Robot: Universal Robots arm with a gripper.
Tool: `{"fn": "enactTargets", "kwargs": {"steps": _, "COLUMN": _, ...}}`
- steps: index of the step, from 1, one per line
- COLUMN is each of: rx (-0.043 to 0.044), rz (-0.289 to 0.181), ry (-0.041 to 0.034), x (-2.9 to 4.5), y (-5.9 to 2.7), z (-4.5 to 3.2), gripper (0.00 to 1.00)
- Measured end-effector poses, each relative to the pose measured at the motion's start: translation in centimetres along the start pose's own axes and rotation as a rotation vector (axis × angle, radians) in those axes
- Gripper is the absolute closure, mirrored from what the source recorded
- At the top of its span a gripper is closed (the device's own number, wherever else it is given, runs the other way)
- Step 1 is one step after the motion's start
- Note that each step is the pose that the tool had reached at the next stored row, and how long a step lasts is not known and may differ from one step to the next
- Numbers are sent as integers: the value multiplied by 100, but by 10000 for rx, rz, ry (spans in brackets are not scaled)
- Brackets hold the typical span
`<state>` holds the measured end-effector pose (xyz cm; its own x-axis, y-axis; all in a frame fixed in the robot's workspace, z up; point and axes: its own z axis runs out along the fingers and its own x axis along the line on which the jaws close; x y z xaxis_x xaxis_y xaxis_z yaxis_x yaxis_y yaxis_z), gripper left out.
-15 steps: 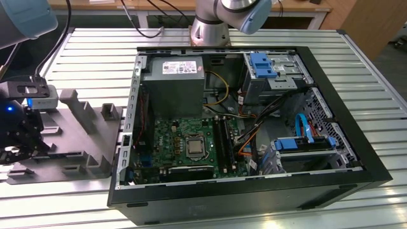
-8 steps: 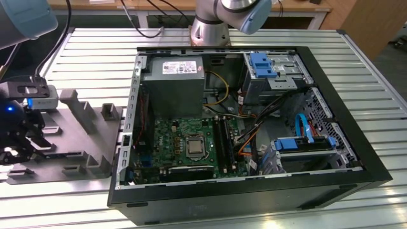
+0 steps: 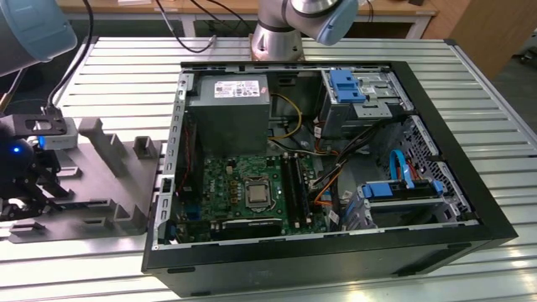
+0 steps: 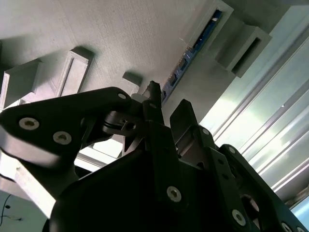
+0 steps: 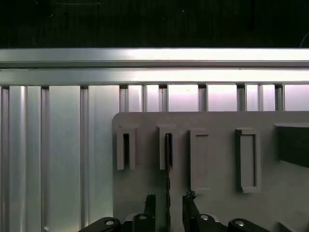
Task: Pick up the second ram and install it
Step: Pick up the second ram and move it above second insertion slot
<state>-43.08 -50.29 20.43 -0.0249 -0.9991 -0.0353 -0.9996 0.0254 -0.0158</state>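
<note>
Closest to us are the two black fingers (image 4: 183, 113) of the hand (image 5: 169, 199), and they stand apart with a clear gap between them, so the hand is open and grips nothing. We see the second ram (image 5: 168, 179) on its edge in a narrow slot of the grey holder (image 5: 217, 159), running into that gap without either finger touching it. In the second wrist view the second ram (image 4: 194, 50) shows as a thin blue strip sunk in the slot, just ahead of the fingertips.

In the exterior view, we find the hand (image 3: 25, 189) low over the grey holder (image 3: 117, 163), which lies on the ribbed metal bench (image 3: 126, 75) at the exterior view's left. Just beside the holder, the open computer case (image 3: 336, 258) lies on its side, with the green motherboard (image 3: 226, 182) and the grey power-supply box (image 3: 231, 119) inside.
</note>
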Motion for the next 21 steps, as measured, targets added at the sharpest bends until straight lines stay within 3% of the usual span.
{"fn": "enactTargets", "kwargs": {"steps": 4, "rx": 0, "rz": -8, "ry": 0, "x": 0, "y": 9, "z": 47, "gripper": 64}}
{"fn": "enactTargets", "kwargs": {"steps": 13, "rx": -1, "rz": -9, "ry": 0, "x": 0, "y": 10, "z": 49, "gripper": 64}}
{"fn": "enactTargets", "kwargs": {"steps": 16, "rx": -1, "rz": -9, "ry": -1, "x": 0, "y": 10, "z": 49, "gripper": 66}}
{"fn": "enactTargets", "kwargs": {"steps": 17, "rx": 0, "rz": -9, "ry": -1, "x": 0, "y": 10, "z": 50, "gripper": 73}}
{"fn": "enactTargets", "kwargs": {"steps": 21, "rx": 0, "rz": -8, "ry": -1, "x": 0, "y": 10, "z": 50, "gripper": 73}}
